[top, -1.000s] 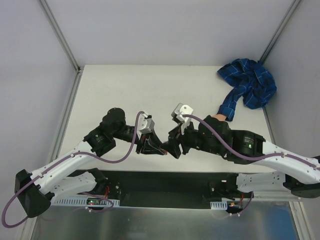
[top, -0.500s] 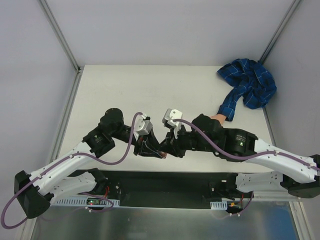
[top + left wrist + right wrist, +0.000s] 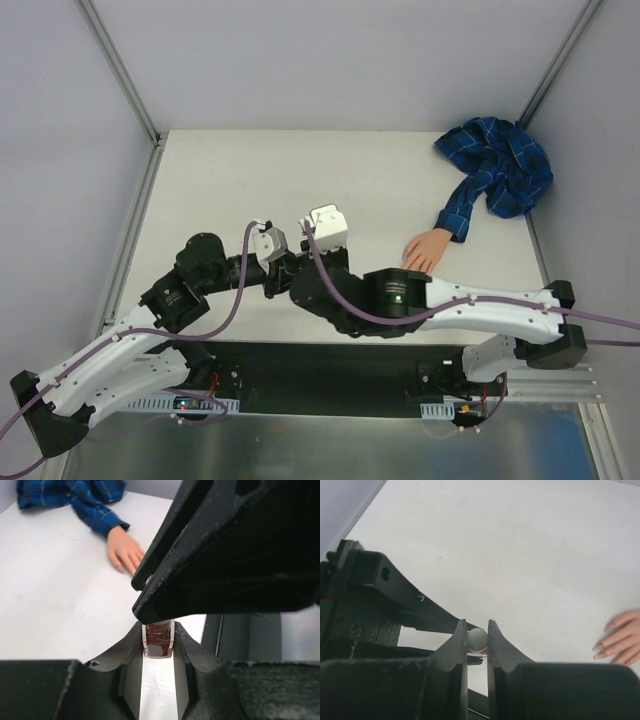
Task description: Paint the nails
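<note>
Near table (image 3: 250,180) front; left gripper (image 3: 158,631) clamps dark-polish bottle (image 3: 158,644); right gripper (image 3: 477,629) pinches cap (image 3: 477,639)

The nails (image 3: 596,655) tip a flesh-coloured fake hand (image 3: 427,248) lying flat, palm down.

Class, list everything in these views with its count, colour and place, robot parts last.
fake hand: one, flesh-coloured, flat on the table's right side
sleeve: one, blue plaid, bunched in the far right corner
bottle: one, dark reddish, near edge, middle
cap: one, white, above the bottle
table: one, white
left gripper: one, black, shut on the bottle
right gripper: one, black, shut on the cap
</note>
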You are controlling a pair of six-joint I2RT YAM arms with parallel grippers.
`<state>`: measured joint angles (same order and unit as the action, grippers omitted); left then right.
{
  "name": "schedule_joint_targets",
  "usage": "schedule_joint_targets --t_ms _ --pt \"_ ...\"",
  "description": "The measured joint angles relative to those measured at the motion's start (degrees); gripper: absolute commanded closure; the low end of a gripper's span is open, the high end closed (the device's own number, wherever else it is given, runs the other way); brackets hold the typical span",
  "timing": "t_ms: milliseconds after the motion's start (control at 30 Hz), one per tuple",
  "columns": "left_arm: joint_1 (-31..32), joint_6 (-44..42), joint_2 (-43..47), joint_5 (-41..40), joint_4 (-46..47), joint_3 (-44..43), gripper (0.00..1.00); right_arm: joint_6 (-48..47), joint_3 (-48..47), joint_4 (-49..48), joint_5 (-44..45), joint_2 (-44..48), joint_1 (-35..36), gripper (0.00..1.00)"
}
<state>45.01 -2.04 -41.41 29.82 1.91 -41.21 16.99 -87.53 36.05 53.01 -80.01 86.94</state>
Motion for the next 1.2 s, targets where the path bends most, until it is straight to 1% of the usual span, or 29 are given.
schedule_joint_targets --t_ms 33,67,133,167,267,333,367,433,467,567,633,700,767,833,900,933,967,1033,1100,1133,1200 --pt "0.00 -0.37 0.15 -1.42 -0.44 0.07 1.00 2.54 -2.08 2.03 3.74 -2.47 0.50 0.99" --pt "0.00 -0.63 0.17 -2.47 -0.81 0.15 1.00 3.91 -3.04 3.08 5.84 -3.87 0.74 0.98" --pt "0.02 -1.05 -0.11 -3.32 -1.11 0.24 1.00 5.35 -3.26 3.69 8.50 -5.03 1.05 0.89" --pt "0.02 -1.29 -0.42 -3.26 -0.79 0.24 1.00 5.31 -2.99 3.54 8.79 -4.94 1.07 0.77" --pt "0.04 -1.62 -0.83 -2.62 0.33 0.22 1.00 3.08 -1.55 1.42 7.69 -3.34 0.96 0.61" --pt "-0.09 -1.64 -1.38 -1.95 0.74 0.17 1.00 0.13 0.35 1.27 5.42 -0.94 0.74 0.60" --pt "-0.15 -1.64 -1.79 -1.53 0.76 0.11 1.00 -1.27 1.16 1.22 4.02 0.28 0.61 0.57" --pt "-0.39 -1.66 -3.23 1.25 0.79 -0.33 1.00 -4.46 3.10 0.92 -0.42 3.67 -0.11 0.56" --pt "-0.37 -1.64 -4.00 2.91 0.79 -0.57 1.00 -5.92 3.89 0.70 -2.97 5.44 -0.76 0.52" --pt "-0.39 -1.55 -5.84 9.16 0.79 -1.18 1.00 -9.66 6.71 -1.05 -11.34 11.06 -3.21 0.50" --pt "-0.37 -1.33 -6.62 13.66 1.03 -1.51 1.00 -11.58 8.74 -2.56 -18.75 14.38 -5.29 0.49" --pt "-0.37 -0.46 -7.10 18.27 2.25 -1.53 1.00 -13.25 9.90 -3.48 -25.83 16.31 -7.08 0.48" --pt "-0.37 0.24 -7.45 22.08 3.72 -1.53 1.00 -14.78 10.49 -4.28 -30.99 16.96 -7.87 0.48" --pt "-0.37 1.46 -7.63 25.09 5.31 -1.53 1.00 -16.09 11.15 -4.98 -35.19 17.00 -7.98 0.50" --pt "-0.37 2.34 -7.74 27.10 6.47 -1.53 1.00 -16.98 12.11 -5.51 -38.32 16.98 -7.98 0.57" --pt "-0.37 2.73 -7.76 28.02 6.99 -1.53 1.00 -17.29 12.52 -5.64 -39.34 16.98 -8.04 0.64" --pt "-0.37 2.89 -7.76 28.61 6.88 -1.53 1.00 -17.62 12.87 -5.86 -40.35 17.00 -8.13 0.76" --pt "-0.44 3.26 -7.89 29.38 7.15 -1.51 1.00 -18.36 13.33 -6.54 -41.51 17.07 -8.17 0.88" --pt "-0.44 4.02 -7.98 29.44 7.23 -1.51 1.00 -18.73 13.64 -7.19 -42.29 17.07 -8.22 0.97" --pt "-0.44 4.26 -7.98 29.33 7.15 -1.51 1.00 -19.02 13.66 -7.17 -42.36 17.09 -8.22 0.99" --pt "-0.44 4.46 -7.85 28.33 6.78 -1.51 1.00 -19.23 13.75 -7.26 -42.07 17.09 -8.22 0.99"
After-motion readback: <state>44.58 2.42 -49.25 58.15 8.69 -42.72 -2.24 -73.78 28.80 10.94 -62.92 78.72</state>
